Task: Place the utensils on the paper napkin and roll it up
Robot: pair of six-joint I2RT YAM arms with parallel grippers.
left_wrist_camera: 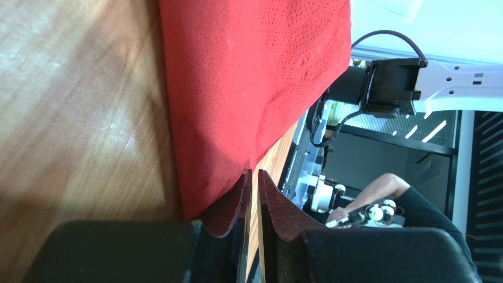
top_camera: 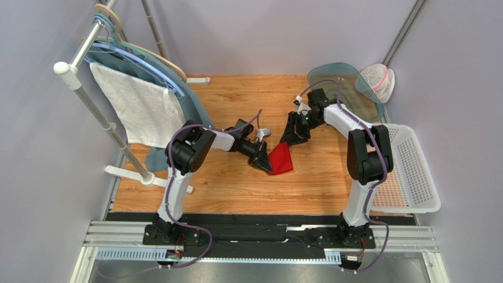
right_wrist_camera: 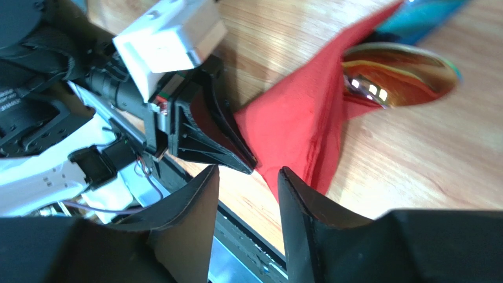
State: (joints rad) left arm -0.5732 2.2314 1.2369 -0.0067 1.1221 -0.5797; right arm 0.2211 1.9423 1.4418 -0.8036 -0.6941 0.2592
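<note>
Between the fingers of the left gripper (left_wrist_camera: pixel 252 177): a pinched napkin (left_wrist_camera: pixel 248 76) edge
That gripper is nipped almost closed on the red paper, probably to draw the fold over the spoon (right_wrist_camera: pixel 401 73), which lies beyond its tips, half covered. Just opposite, the right gripper (right_wrist_camera: pixel 249 172) stands parted and empty beside the napkin's corner, seemingly leaving the fold room.

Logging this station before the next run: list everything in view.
paper napkin: one, red, table centre, folded over
utensils: two showing, shiny spoon bowl and a blue one, poking from the napkin's fold
towel: one, white, on the left rack
hangers: several, pale, same rack
basket: one, white, right edge
mesh bag: one, white, red rim, far right
table: one, wood
left hand: black, shut on the napkin's corner
right hand: black, open, beside the napkin
</note>
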